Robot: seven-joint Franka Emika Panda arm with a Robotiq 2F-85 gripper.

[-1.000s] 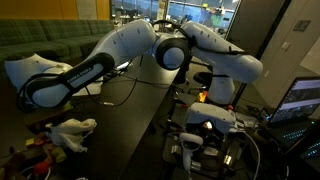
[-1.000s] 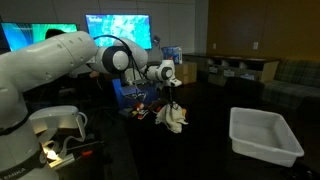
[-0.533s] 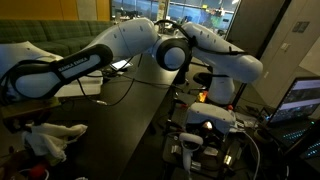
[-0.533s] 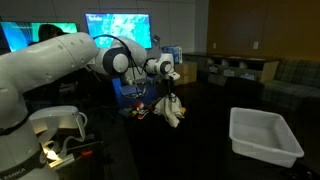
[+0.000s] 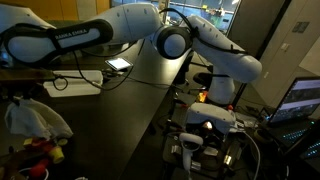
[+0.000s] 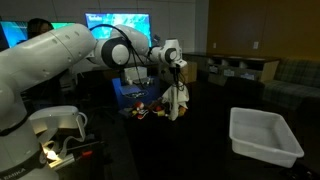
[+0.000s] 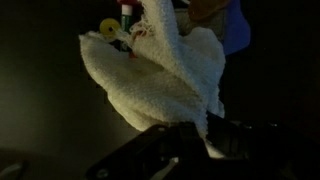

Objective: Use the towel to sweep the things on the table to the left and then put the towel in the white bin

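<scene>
One gripper (image 6: 176,78) is clamped on the hanging towel (image 6: 179,102); folds hide its fingertips, and the small objects (image 6: 148,112) beneath are indistinct.

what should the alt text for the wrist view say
A white fuzzy cloth towel fills the middle of the frame, pinched in the dark pincer at the bottom edge. Past it, at the top, small yellow, red and green plastic items show against a dark table.
</scene>
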